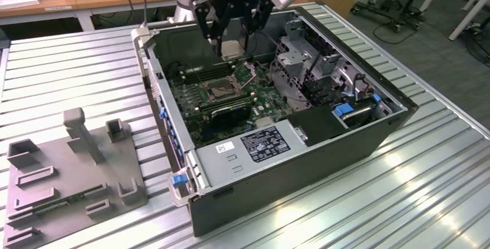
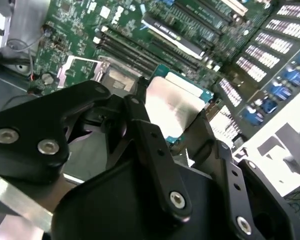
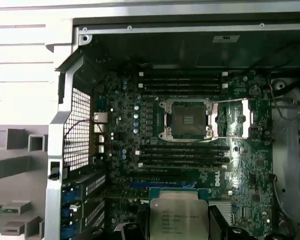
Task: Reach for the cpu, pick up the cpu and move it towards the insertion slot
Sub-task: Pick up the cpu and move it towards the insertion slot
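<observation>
I hang above the open computer case point(image 1: 306, 146) at the upper centre of the exterior view, my gripper point(image 1: 231, 47) pointing down into it; my jaws are pinched on the cpu point(image 1: 232, 48), which shows there as a small pale square between my fingers point(image 1: 212, 31). In the second wrist view the cpu point(image 2: 172, 107) sits near the centre of the frame, its silvery face toward the camera, with my black fingers point(image 2: 155, 150) closed against its edges; in the first wrist view the cpu point(image 3: 178, 216) lies at the bottom centre. The insertion slot point(image 3: 186, 120) is at the middle of the first wrist view, square and dark in its shiny frame on the green board point(image 3: 240, 170), apart from the cpu; in the exterior view the insertion slot point(image 1: 217, 91) lies below my gripper in the frame. A grey tray point(image 1: 69, 186) rests at the lower left on the ribbed metal table point(image 1: 428, 191).
</observation>
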You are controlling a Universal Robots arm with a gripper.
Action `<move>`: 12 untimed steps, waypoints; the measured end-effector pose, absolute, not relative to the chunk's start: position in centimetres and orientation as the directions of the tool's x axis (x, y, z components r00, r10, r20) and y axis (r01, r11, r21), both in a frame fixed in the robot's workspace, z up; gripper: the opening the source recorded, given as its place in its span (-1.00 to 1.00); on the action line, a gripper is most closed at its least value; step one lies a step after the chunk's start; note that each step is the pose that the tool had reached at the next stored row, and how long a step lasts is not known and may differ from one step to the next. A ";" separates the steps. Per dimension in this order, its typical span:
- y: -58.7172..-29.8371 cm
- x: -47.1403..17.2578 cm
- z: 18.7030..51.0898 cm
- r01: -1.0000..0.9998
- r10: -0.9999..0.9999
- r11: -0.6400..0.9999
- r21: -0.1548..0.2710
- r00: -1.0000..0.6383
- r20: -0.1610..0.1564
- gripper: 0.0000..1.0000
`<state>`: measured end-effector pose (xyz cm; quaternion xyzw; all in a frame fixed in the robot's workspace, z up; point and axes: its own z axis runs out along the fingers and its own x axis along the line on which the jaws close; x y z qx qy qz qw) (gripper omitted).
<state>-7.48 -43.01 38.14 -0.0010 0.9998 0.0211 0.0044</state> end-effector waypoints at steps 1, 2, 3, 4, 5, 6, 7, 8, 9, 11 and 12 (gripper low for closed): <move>-42.7 -7.4 38.1 -0.002 -0.002 0.999 0.042 -1.000 -0.009 0.09; -42.2 -7.4 38.1 -0.002 -0.002 0.999 0.042 -1.000 -0.009 0.09; -41.8 -7.4 38.1 -0.002 -0.002 0.999 0.042 -1.000 -0.009 0.09; -41.4 -7.4 38.0 -0.002 -0.002 0.999 0.042 -1.000 -0.009 0.09; -41.0 -7.4 38.0 -0.002 -0.002 0.999 0.042 -1.000 -0.009 0.09; -40.6 -7.4 38.0 -0.002 -0.002 0.999 0.042 -1.000 -0.009 0.09; -40.3 -7.3 38.0 -0.002 -0.002 0.999 0.042 -1.000 -0.009 0.09; -39.9 -7.3 38.0 -0.002 -0.002 0.999 0.042 -1.000 -0.009 0.09; -39.5 -7.3 37.9 -0.002 -0.002 0.999 0.042 -1.000 -0.009 0.09; -38.8 -7.3 37.9 -0.002 -0.002 0.999 0.042 -1.000 -0.009 0.09; -38.5 -7.3 37.9 -0.002 -0.002 0.999 0.042 -1.000 -0.009 0.09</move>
